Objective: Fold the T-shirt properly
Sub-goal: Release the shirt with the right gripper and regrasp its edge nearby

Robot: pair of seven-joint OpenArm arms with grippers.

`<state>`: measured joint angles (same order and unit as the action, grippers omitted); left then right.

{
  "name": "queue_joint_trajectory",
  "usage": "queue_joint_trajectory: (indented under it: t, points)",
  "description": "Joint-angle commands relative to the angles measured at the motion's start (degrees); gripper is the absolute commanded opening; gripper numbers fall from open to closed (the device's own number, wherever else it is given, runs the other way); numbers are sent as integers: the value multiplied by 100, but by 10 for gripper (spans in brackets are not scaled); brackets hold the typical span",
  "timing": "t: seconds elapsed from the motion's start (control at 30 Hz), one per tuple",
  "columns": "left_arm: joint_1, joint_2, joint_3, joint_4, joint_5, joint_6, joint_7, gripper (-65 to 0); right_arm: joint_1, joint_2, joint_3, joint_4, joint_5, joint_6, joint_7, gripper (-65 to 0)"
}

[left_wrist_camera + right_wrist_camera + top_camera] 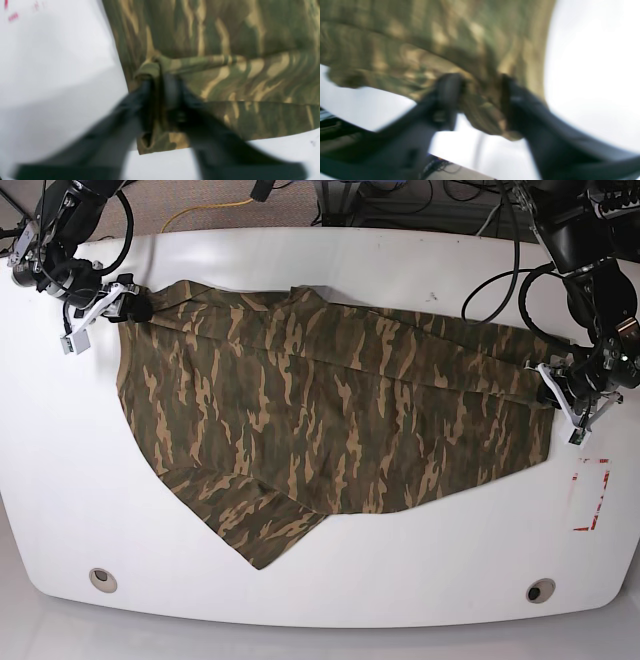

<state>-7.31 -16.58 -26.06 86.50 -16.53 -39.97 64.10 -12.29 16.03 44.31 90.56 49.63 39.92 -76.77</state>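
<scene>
The camouflage T-shirt (330, 410) lies spread across the white table, with one side folded over and a corner pointing toward the front edge. At the right end of the base view, my left gripper (553, 392) is at the shirt's edge. Its wrist view, blurred by motion, shows the left gripper (160, 85) slightly open, with a folded hem of the T-shirt (237, 75) between the fingers. My right gripper (128, 308) is at the shirt's far left corner. In its wrist view the right gripper (477, 90) is open, and bunched T-shirt (420, 37) hangs between the spread fingers.
The white table (400, 580) has two round holes (101, 579) (541, 590) near its front edge. A red marked rectangle (590, 495) lies at the right. Black cables (490, 280) loop over the back right of the table, and a yellow cable (200, 210) runs behind it.
</scene>
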Motion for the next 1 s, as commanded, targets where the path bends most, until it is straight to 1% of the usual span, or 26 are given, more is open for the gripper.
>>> queue_joint_trajectory:
  t: [0.0, 0.07, 0.1, 0.13, 0.17, 0.3, 0.4, 0.5, 0.6, 0.77, 0.87, 0.93, 0.97]
  points:
    - [-223, -96, -18, -21, -109, -3, -146, -364, 65, 115, 48, 188, 211, 8, 68, -230]
    - [-240, -96, -27, -83, -109, -3, -155, -222, -94, 133, 48, 381, 457, 8, 68, -151]
    - [-249, -96, -27, -83, -109, -3, -163, -169, -173, 133, 83, 451, 598, 8, 68, -125]
    - [-258, -96, -27, -65, -109, -3, -172, -139, -243, 133, 127, 504, 738, 8, 68, -109]
    - [-267, -96, -27, -39, -118, -3, -207, -126, -331, 124, 153, 574, 941, 8, 68, -98]
    - [-293, -96, -44, 155, -118, -3, -216, -126, -753, 98, 179, 733, 1547, 8, 68, -95]
    - [-196, -96, -44, 322, -118, -3, -216, -126, -1034, 54, 136, 750, 1732, 8, 68, -95]
    - [-29, -87, -44, 471, -118, -3, -216, -126, -1272, -139, 136, 750, 1732, 8, 68, -95]
    - [67, -78, -35, 497, -118, -3, -225, -126, -1360, -263, 118, 706, 1688, 8, 77, -95]
    - [217, -52, -35, 506, -118, -3, -234, -126, -1377, -421, -14, 715, 1424, 8, 77, -95]
    - [234, -17, -27, 471, -118, -3, -234, -126, -1272, -474, -163, 706, 1108, 8, 86, -95]
    - [243, 133, -18, 471, -118, -3, -234, -126, -1131, -579, -366, 706, 862, 8, 86, -95]
    - [243, 133, -18, 480, -109, -3, -234, -126, -1096, -614, -427, 715, 765, 8, 86, -95]
